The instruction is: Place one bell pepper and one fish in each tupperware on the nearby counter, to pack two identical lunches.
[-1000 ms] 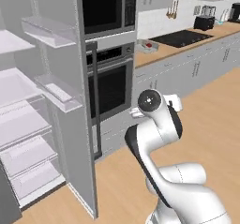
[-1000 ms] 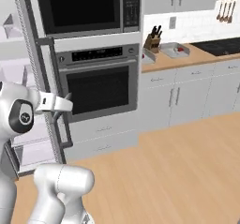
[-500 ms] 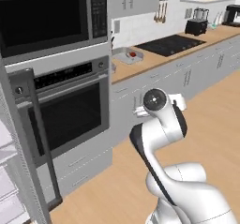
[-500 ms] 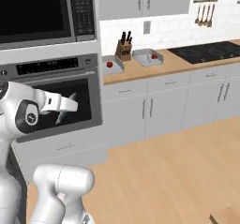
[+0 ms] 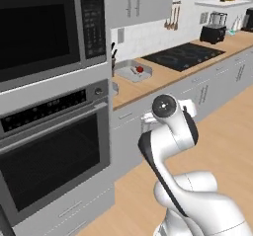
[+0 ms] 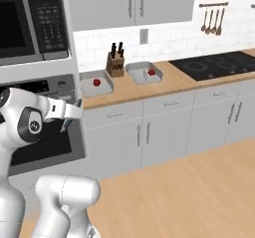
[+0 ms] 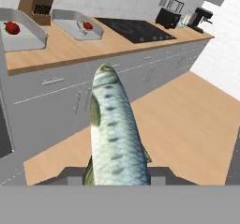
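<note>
Running along the far wall, the counter (image 6: 164, 85) tops pale grey cabinets (image 6: 149, 137), with a wood floor (image 6: 199, 192) in front and an oven (image 5: 54, 141) under a microwave (image 5: 44, 27) at its left end. The gripper (image 7: 117, 174) is clamped on one fish (image 7: 114, 134), held out in the air short of the counter. Beyond, two tupperwares (image 6: 85, 86) (image 6: 134, 73) flank a knife block (image 6: 115, 62), one pepper (image 6: 97, 82) (image 6: 151, 72) in each. Farther right lies a black cooktop (image 6: 219, 63).
</note>
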Robot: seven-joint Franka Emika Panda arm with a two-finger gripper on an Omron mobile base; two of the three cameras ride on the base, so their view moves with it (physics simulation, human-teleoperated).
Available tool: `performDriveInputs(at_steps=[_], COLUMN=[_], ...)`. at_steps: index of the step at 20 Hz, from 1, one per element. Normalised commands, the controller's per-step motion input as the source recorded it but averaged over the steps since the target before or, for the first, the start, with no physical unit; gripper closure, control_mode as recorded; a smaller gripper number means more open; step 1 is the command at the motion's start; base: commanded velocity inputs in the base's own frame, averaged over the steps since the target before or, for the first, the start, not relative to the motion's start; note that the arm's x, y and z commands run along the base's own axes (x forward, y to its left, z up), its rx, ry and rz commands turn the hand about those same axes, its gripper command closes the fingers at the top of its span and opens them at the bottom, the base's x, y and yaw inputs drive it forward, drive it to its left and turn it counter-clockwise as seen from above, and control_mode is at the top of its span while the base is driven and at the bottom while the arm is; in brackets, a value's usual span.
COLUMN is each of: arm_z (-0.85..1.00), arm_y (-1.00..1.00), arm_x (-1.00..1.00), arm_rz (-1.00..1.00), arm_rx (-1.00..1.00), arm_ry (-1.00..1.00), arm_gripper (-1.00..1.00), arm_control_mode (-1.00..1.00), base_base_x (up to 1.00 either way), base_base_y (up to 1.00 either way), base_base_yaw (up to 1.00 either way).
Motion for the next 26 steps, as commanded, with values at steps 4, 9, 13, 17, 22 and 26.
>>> performDriveInputs(at_steps=[4,9,13,17,22,26], arm_z=[0.00,0.00,0.00,0.00,0.00,0.00], arm_y=[0.00,0.00,0.00,0.00,0.00,0.00], arm_x=[0.00,0.00,0.00,0.00,0.00,0.00], arm_rz=[0.00,0.00,0.00,0.00,0.00,0.00], arm_rx=[0.00,0.00,0.00,0.00,0.00,0.00], arm_ry=[0.00,0.00,0.00,0.00,0.00,0.00], arm_gripper=[1.00,1.00,1.00,1.00,1.00,1.00], arm_control_mode=[1.00,1.00,1.00,1.00,1.00,1.00], base_base_x=[1.00,0.90,0.44,0.13,0.13,0.84], base_base_y=[-0.44,-0.63,-0.37,-0.05,-0.04,-0.02], base_base_yaw=[0.08,0.27,0.51,0.47,0.06,0.00])
